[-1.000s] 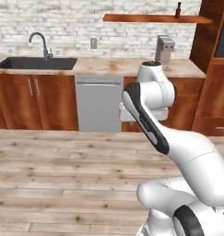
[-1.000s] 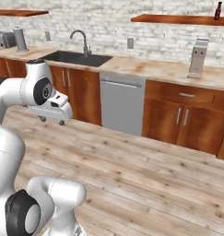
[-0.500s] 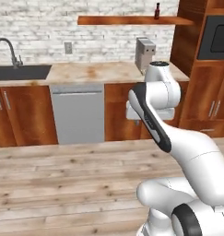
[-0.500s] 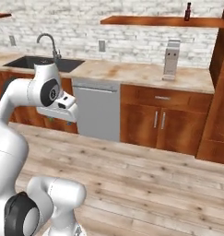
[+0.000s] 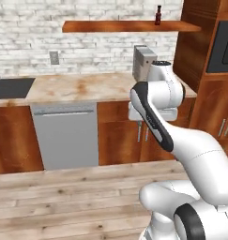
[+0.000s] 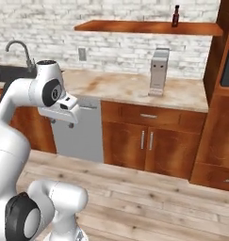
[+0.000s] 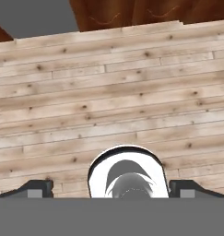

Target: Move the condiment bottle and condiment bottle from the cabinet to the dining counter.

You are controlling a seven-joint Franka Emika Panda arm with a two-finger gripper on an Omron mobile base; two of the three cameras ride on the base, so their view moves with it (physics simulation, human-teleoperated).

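A small dark red bottle with a black cap (image 5: 158,15) (image 6: 175,15) stands on the high wall shelf; I cannot tell whether it is one of the condiment bottles. Closed wooden base cabinets (image 6: 146,141) run under the counter. The dining counter is out of view. My gripper (image 5: 142,131) (image 6: 61,123) hangs in front of the counter and points down at the plank floor, far from the bottle. In the hand view the gripper (image 7: 111,190) is open, its tips wide apart with nothing between them.
A steel dishwasher (image 5: 64,136) sits under the counter, with a sink (image 5: 10,87) and faucet (image 6: 19,47) to the left. A grey appliance (image 5: 142,63) (image 6: 158,70) stands on the counter. A tall oven cabinet (image 5: 214,70) closes off the right.
The whole scene has slid left in both base views, so the base has moved; the sink is nearly out of the left view. The arm holds its pose and the gripper stays open.
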